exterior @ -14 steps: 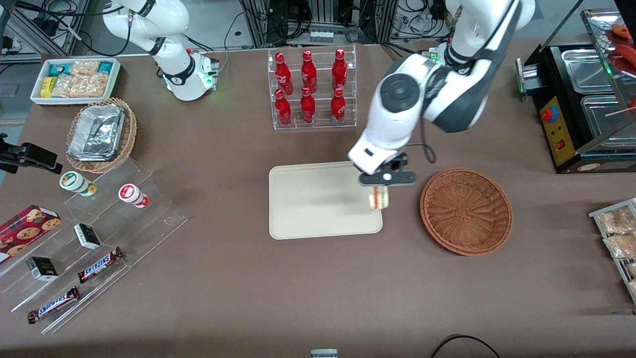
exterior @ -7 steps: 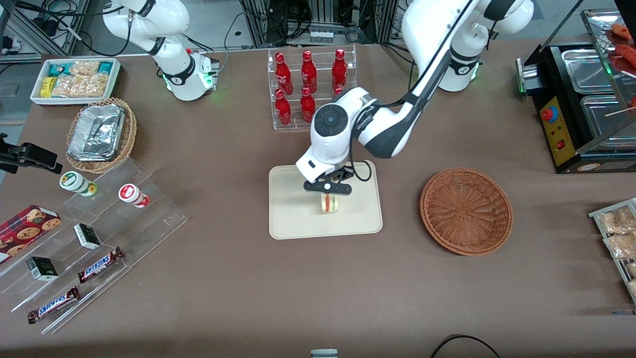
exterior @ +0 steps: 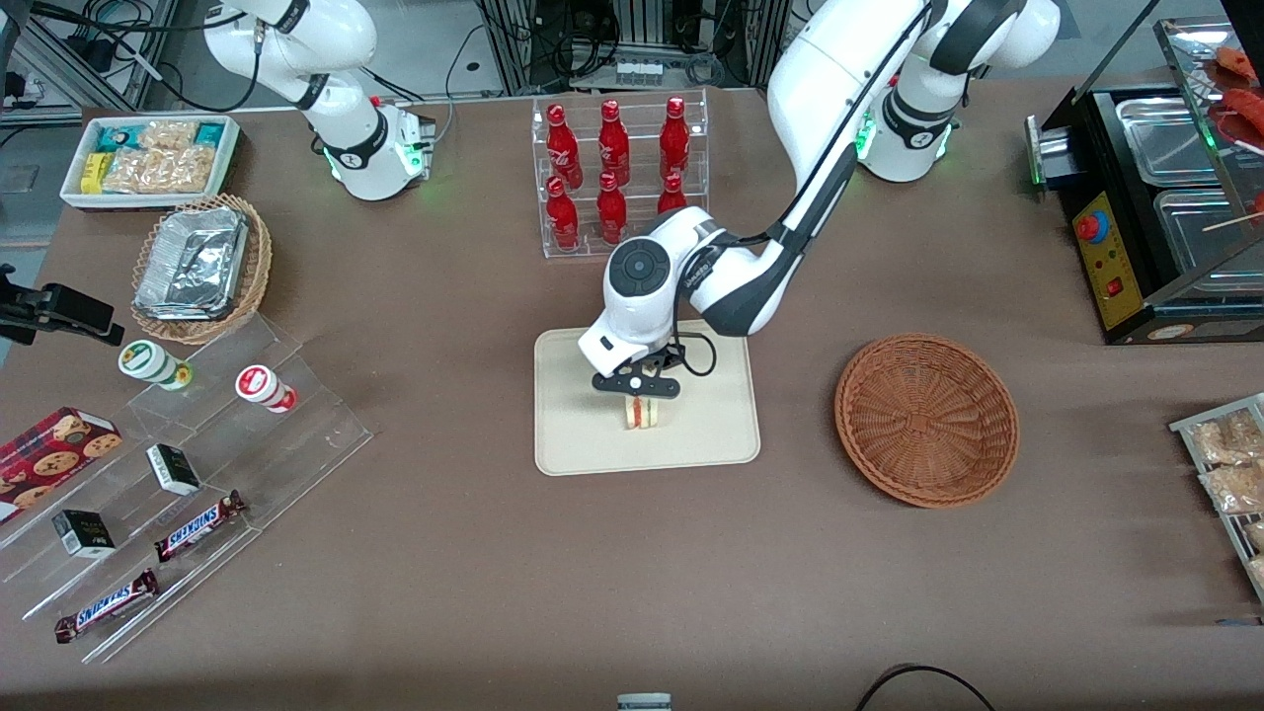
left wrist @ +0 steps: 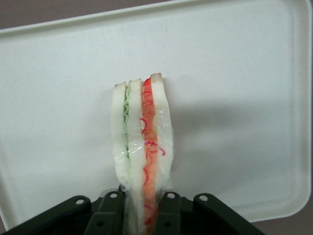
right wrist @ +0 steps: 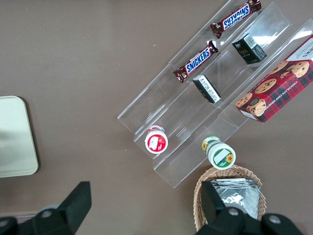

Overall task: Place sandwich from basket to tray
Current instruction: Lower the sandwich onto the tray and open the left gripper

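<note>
One sandwich (exterior: 640,413) hangs edge-down, pinched at its top by the gripper (exterior: 637,387) | low over the tray (exterior: 573,434) middle, apparently for a gentle release | basket (exterior: 926,420) empty, toward the working arm's end of the worktop

A brown-covered table (exterior: 474,553) fills the scene, with cable-strewn metal racks (exterior: 632,39) along its edge.

Bare tray (exterior: 583,434) all round the pincer (exterior: 638,393); bottle rack (exterior: 617,178) near, farther from the camera.
</note>
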